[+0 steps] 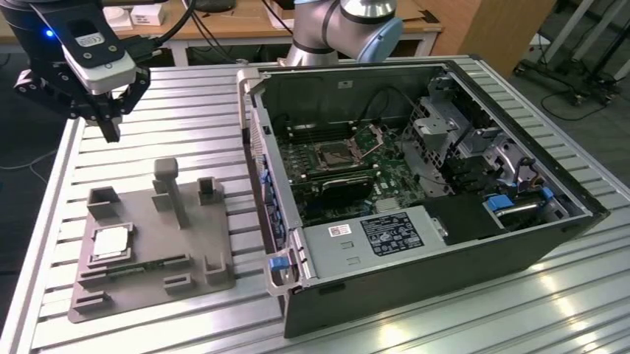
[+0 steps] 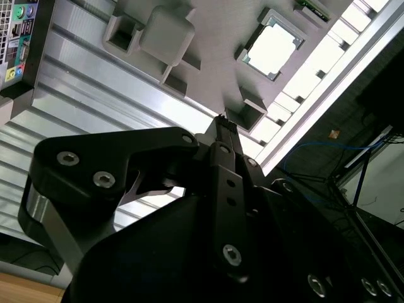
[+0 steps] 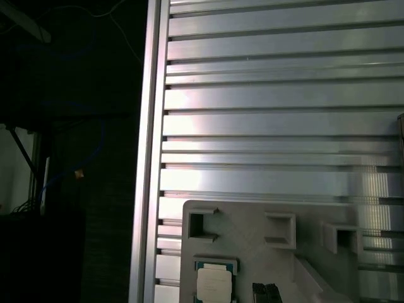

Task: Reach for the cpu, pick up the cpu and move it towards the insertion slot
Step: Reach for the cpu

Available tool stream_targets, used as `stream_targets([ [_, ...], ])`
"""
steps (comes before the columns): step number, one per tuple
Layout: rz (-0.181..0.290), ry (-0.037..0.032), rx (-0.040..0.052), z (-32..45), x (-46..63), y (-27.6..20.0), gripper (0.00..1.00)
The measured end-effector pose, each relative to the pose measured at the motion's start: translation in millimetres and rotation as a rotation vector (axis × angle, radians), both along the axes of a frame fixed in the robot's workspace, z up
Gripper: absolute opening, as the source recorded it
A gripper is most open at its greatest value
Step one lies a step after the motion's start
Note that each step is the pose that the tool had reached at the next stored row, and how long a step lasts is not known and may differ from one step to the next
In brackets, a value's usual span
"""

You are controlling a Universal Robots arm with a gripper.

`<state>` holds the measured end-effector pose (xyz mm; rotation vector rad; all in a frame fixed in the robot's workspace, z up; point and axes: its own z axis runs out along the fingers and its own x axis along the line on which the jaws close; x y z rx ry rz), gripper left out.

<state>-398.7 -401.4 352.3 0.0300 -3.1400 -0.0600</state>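
From my station I saw the tool (image 1: 109, 131) hanging above the slatted metal surface (image 1: 187, 96), at the exterior view's left and well clear of the grey plastic tray (image 1: 197, 236). Its tips were pressed together and pointed down, and nothing was pinched between them. In the second wrist view the tool (image 2: 224, 125) showed the same narrow, closed tip above the tray's far edge.

The cpu (image 1: 111, 241) lay flat in its square pocket on the tray, towards the exterior view's left – silvery top up, apart from the tool. Both wrist views picked it up seated in that pocket (image 2: 271, 45) (image 3: 213, 283). A slim green memory stick (image 1: 147, 265) sat in the tray just beside it.

The open computer case (image 1: 443, 243) lay on its side on the surface, to the exterior view's right of the tray. Inside it, on the green board, I could see the insertion slot (image 1: 337, 155) – a metal-framed square with a dark centre, its hinged flap (image 1: 374, 136) raised. The cpu was well apart from that slot.
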Motion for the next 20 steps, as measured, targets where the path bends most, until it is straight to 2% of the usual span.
stream_targets([
  [8,0.0,0.0,0.0,0.0,-0.9,-0.4,0.11],
  [15,0.0,-0.0001,0.0001,-0.1,-4.0,-4.5,0.11],
  [20,0.0,-0.0001,0.0001,-0.1,-4.3,-5.1,0.11],
])
